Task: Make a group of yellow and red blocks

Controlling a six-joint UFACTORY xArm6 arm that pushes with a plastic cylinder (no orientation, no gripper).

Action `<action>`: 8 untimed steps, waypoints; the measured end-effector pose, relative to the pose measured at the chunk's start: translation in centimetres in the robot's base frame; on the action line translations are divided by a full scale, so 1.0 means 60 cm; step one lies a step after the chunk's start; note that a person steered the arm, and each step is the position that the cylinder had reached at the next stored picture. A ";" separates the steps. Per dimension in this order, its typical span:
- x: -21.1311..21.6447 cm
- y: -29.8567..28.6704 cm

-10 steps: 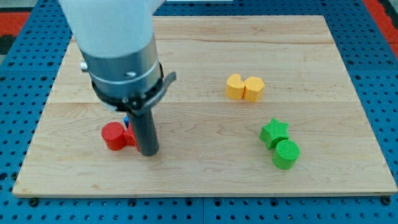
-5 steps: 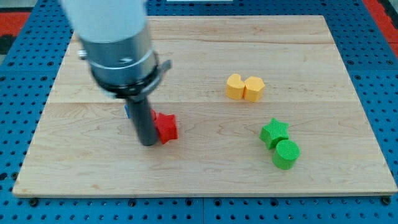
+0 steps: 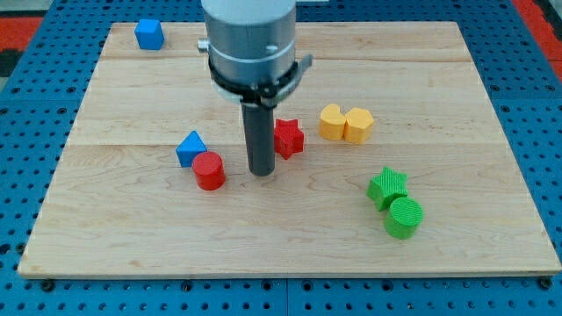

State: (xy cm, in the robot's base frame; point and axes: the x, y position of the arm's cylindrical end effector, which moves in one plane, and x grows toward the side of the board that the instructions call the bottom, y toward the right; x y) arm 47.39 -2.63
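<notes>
- Camera view: the red star [image 3: 288, 138] lies near the board's middle, just behind and to the right of my tip [image 3: 261, 172], a bare rod with no jaws to open or close.
- Two yellow blocks [image 3: 345, 124] sit touching each other just right of the star, a small gap between.
- The red cylinder [image 3: 209, 170] stands left of my tip, touching a blue block [image 3: 190, 147].
- A green star [image 3: 386, 186] and green cylinder [image 3: 404, 217] touch at lower right.
- Another blue block [image 3: 148, 33] sits at the board's [image 3: 492, 105] top left.

Arm comes in from view's top, rod vertical, my tip [image 3: 261, 172] on board.
</notes>
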 end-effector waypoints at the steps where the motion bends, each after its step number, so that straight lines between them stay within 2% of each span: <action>1: -0.037 0.104; 2: 0.025 0.133; 3: 0.104 -0.008; 4: 0.082 -0.183; 5: 0.038 -0.150; 6: 0.024 0.009; 7: -0.032 0.088; 8: -0.009 0.107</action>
State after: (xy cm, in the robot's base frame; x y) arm 46.87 3.80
